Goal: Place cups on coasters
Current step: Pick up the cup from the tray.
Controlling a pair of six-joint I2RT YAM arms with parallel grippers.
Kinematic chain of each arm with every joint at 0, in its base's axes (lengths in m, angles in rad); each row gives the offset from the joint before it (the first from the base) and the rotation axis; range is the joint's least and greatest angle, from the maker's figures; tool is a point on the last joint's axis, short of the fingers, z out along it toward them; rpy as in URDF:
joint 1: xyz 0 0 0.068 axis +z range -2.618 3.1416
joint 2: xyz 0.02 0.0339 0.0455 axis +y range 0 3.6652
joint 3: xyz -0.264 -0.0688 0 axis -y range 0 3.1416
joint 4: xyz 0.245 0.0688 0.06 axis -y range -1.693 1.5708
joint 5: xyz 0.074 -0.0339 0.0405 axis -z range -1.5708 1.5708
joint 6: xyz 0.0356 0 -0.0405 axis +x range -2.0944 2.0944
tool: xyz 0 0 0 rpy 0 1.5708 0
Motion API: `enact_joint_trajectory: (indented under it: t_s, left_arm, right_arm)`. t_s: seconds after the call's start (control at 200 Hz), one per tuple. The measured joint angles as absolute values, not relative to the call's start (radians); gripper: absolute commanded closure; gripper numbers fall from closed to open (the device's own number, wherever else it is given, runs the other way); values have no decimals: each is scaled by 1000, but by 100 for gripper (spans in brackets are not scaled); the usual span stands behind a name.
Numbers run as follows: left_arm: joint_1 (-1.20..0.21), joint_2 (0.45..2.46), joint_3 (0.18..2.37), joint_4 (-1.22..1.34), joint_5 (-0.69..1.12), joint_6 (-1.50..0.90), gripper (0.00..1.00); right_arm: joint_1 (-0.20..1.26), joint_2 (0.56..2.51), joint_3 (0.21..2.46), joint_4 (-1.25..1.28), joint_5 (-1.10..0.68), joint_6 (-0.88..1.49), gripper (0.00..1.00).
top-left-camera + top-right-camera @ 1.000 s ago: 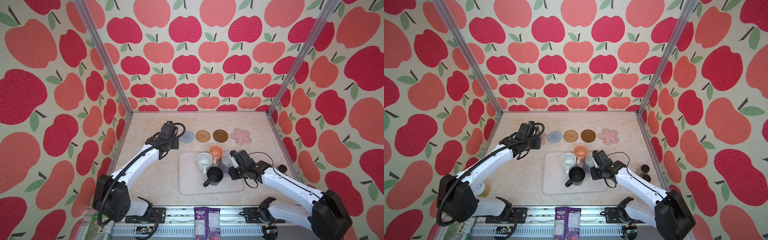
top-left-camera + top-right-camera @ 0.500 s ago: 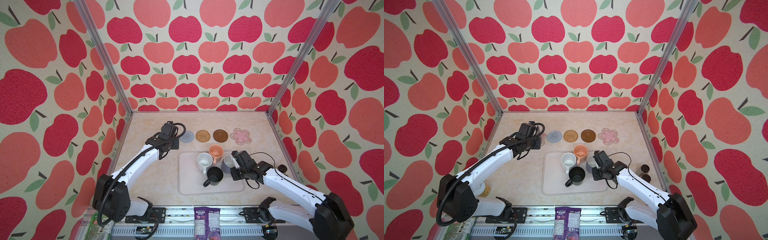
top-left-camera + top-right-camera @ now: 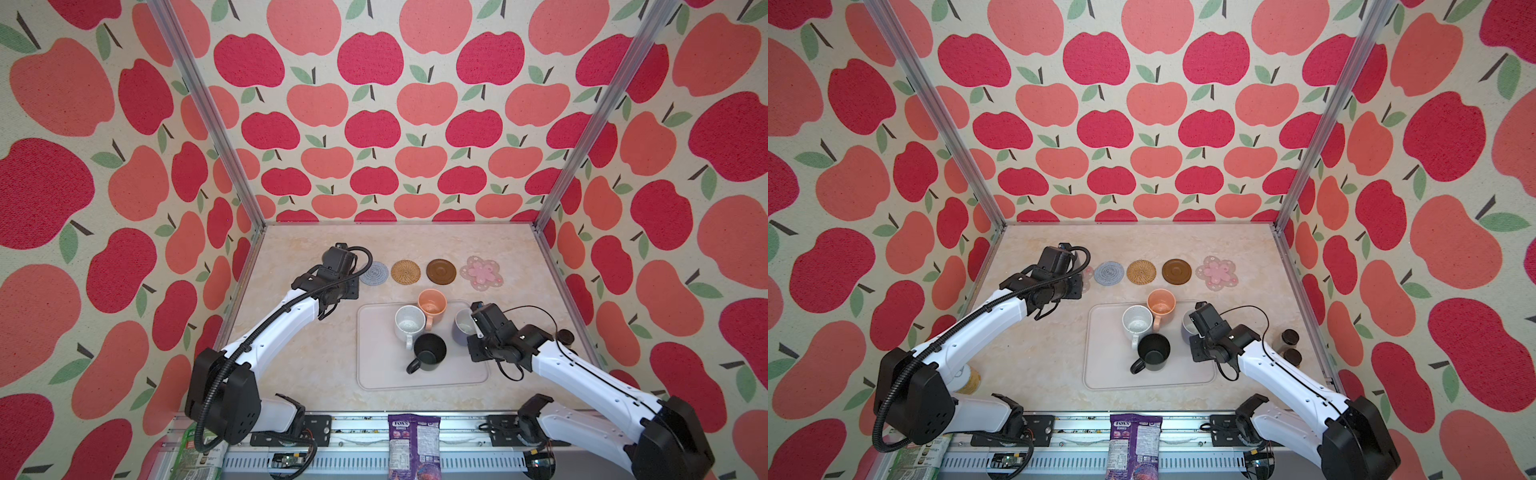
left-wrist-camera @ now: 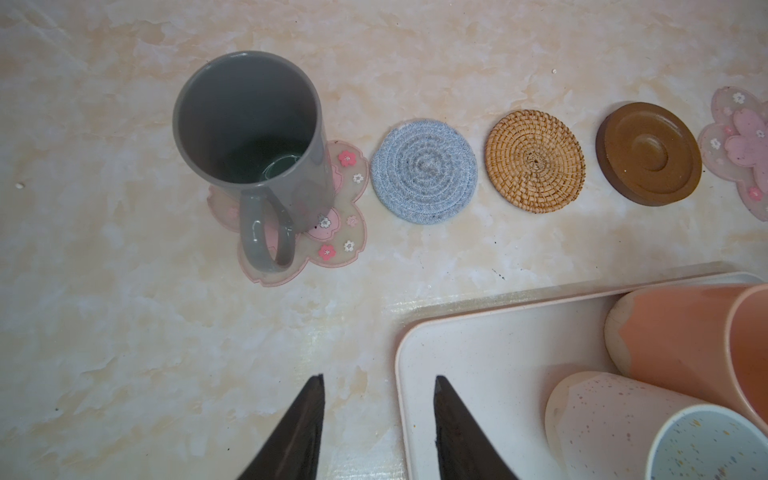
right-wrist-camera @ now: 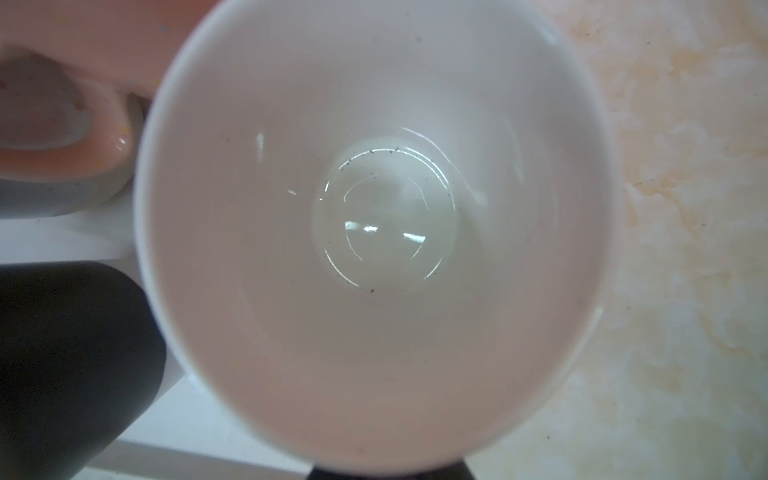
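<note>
One cup of five is placed, I judge, and four are left.

In both top views the white cup (image 3: 409, 322), peach cup (image 3: 432, 301), black cup (image 3: 430, 351) and lavender cup (image 3: 460, 328) stand on the tray (image 3: 374, 374). The right claw (image 3: 477, 326) is at the lavender cup.

In the left wrist view the tall, glossy grey cup (image 4: 249, 137) stands upright on a flower coaster (image 4: 332, 232) off the tray. The grey-blue coaster (image 4: 424, 170), rattan coaster (image 4: 535, 160), brown coaster (image 4: 648, 153) and second flower coaster (image 4: 739, 149) are bare. The left claw (image 4: 378, 428) is open and empty.

In the right wrist view the lavender cup's white inside fills the frame, and the claw seems closed on its rim.

The grey mug (image 4: 245, 137) is hidden behind the left arm (image 3: 291, 316) in both top views.
</note>
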State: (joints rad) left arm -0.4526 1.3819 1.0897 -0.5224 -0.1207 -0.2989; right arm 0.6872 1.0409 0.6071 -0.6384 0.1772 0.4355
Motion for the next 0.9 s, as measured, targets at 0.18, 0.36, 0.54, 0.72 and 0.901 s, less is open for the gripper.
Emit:
enact_joint_trajectory:
  t_s: [0.18,0.36,0.54,0.72,0.901]
  left_arm:
    - [-453,1394,1090,-519,-120,-299,54]
    - [-453,1428,1090,-518,-120,-299,55]
    - [-455,1434,1092,-517,-120,-299,55]
    - [-455,1434,1092,-511,-120,-299,55]
    - [-455,1434,1097,-513,-120,-299,55]
  right_arm:
    - [687,1095,632,-619,202,414,100]
    - [684,1130,712,-603,245,374,100]
    - [659,1132,741,-579,279,355,100]
    - [607,1128,741,-577,311,337,100]
    - [541,1118,741,-550,316,303,100]
